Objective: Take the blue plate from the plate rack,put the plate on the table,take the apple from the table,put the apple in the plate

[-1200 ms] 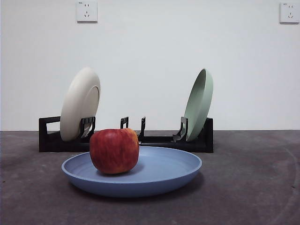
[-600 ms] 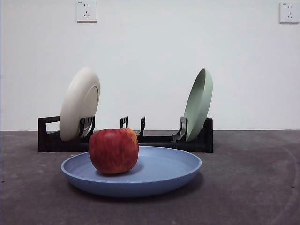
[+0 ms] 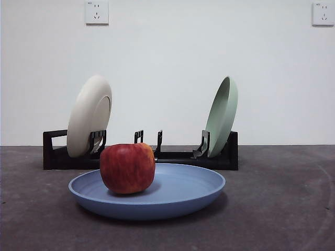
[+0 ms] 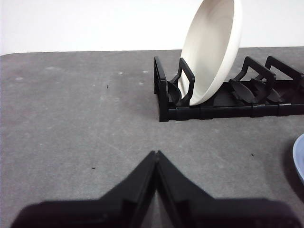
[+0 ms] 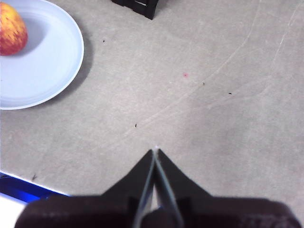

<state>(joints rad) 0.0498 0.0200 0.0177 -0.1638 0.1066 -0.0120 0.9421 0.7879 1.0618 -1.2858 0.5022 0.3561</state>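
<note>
The blue plate (image 3: pixel 183 196) lies flat on the dark grey table (image 3: pixel 282 209), in front of the black plate rack (image 3: pixel 180 155). The red apple (image 3: pixel 127 168) sits inside the plate, toward its left side. In the right wrist view the plate (image 5: pixel 42 71) and apple (image 5: pixel 10 31) show off to one side, well away from my right gripper (image 5: pixel 155 151), which is shut and holds nothing. My left gripper (image 4: pixel 156 153) is also shut and holds nothing; it hangs over bare table short of the rack's end (image 4: pixel 164 95). A sliver of the plate's rim (image 4: pixel 299 161) shows there.
A cream plate (image 3: pixel 89 115) stands in the rack's left slots and a pale green plate (image 3: pixel 222 115) in its right slots. Middle slots hold nothing. A white wall with two sockets rises behind. A blue and white edge (image 5: pixel 14 190) borders the table.
</note>
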